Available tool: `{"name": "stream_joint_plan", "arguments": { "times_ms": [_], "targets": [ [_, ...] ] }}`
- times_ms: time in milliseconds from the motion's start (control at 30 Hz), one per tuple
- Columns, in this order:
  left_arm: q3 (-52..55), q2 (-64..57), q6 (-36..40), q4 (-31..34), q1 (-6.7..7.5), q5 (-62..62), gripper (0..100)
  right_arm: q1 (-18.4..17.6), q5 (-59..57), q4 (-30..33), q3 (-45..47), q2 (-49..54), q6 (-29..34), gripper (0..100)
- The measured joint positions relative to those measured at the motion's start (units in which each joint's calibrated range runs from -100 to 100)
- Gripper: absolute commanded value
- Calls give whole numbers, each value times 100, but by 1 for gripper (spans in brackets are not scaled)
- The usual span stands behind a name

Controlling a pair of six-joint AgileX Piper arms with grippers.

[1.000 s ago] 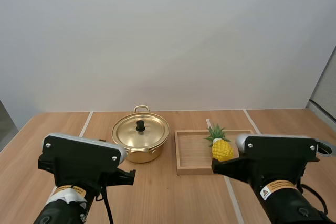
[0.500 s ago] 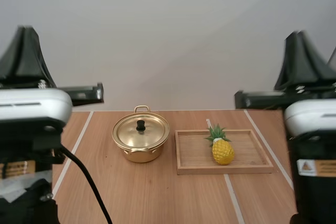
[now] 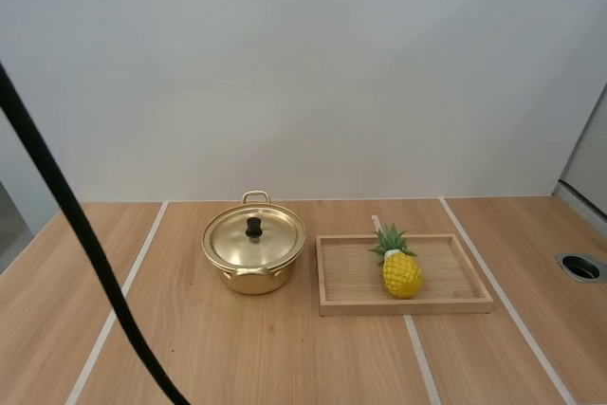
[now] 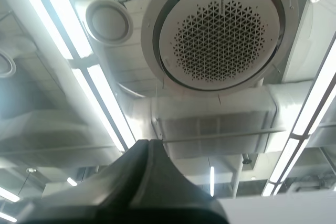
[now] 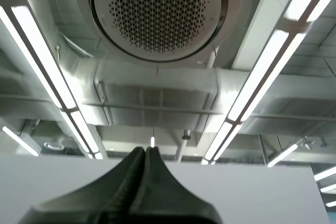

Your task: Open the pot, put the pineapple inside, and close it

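Observation:
A gold pot stands on the wooden table with its lid on, a black knob in the lid's middle. To its right lies a wooden tray, and a yellow pineapple with green leaves rests in the tray's middle. My left gripper points upward, its fingers together as one dark wedge, shut on nothing. My right gripper also points upward with its fingers pressed together, holding nothing.
Pale strips run front to back across the table. A round dark grommet hole sits near the table's right edge. Bare wood lies in front of the pot and tray.
Both arms have swung up and out of the high view, from low over the table's front edge to raised at the sides to gone. Pot, tray and pineapple have not moved.

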State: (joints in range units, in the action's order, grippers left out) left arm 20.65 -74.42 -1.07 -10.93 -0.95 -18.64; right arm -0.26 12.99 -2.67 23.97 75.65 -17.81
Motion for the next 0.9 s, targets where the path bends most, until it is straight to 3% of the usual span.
{"name": "stream_joint_plan", "arguments": {
  "times_ms": [133, 267, 467, 633, 900],
  "targets": [
    [-1632, 825, 0, 0, 0, 1624, 0, 0, -1851, 0, -1680, -928, -151, 0],
    [-2980, 1542, 0, 0, 0, 4104, 0, 0, -4661, 11, -3421, -1903, -206, 0],
    [-3769, 2431, 0, 0, 0, 7096, 0, 0, -8329, 303, -5129, -3239, -206, 0],
    [-3785, 2931, -139, 29, -45, 8527, 0, 0, -9941, 662, -5549, -4037, -215, 0],
    [-3812, 3980, -656, -19, -138, 11269, 0, 0, -11214, 650, -5578, -5064, -320, 0]
  ]
}}
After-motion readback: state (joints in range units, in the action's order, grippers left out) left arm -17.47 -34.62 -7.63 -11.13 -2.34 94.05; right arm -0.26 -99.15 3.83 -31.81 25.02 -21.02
